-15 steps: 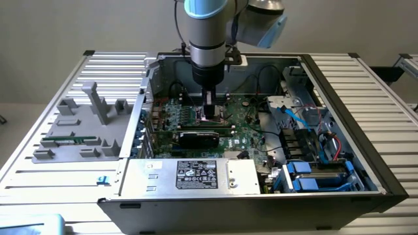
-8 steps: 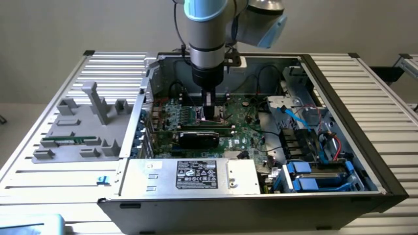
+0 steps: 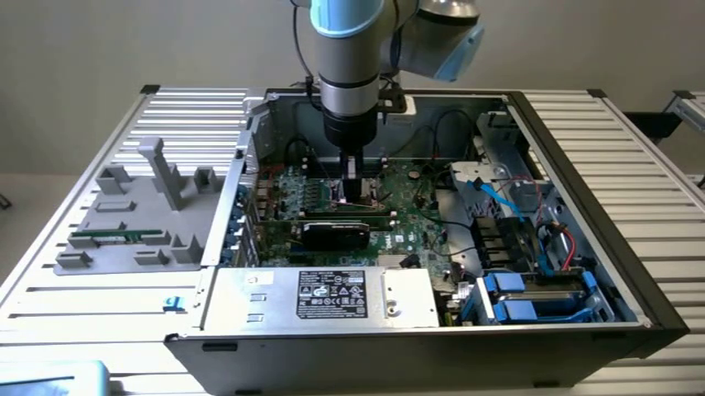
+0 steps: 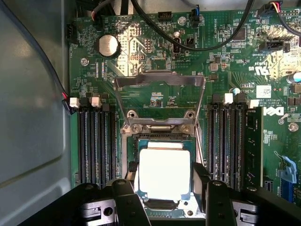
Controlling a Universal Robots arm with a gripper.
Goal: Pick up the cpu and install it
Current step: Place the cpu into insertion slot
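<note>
The cpu (image 4: 164, 173), a small square chip with a pale metal top, sits between my two fingers directly over the open socket (image 4: 162, 136) on the green motherboard (image 4: 155, 101). One dark finger (image 4: 133, 170) presses each side of the chip, so the gripper (image 4: 165, 175) is shut on it. The socket's metal load frame (image 4: 160, 79) is flipped back and stands up at an angle. In the exterior view the gripper (image 3: 350, 195) reaches straight down into the open computer case (image 3: 551, 165), its tips low over the board's middle.
Black memory slots (image 4: 96, 141) flank the socket, and a memory stick (image 4: 254, 141) stands in an outer slot. A black graphics card (image 3: 336, 233) lies just in front of the gripper. The power supply (image 3: 330, 297) and blue drive bays (image 3: 529, 297) line the case. A grey parts holder (image 3: 138, 214) stands outside.
</note>
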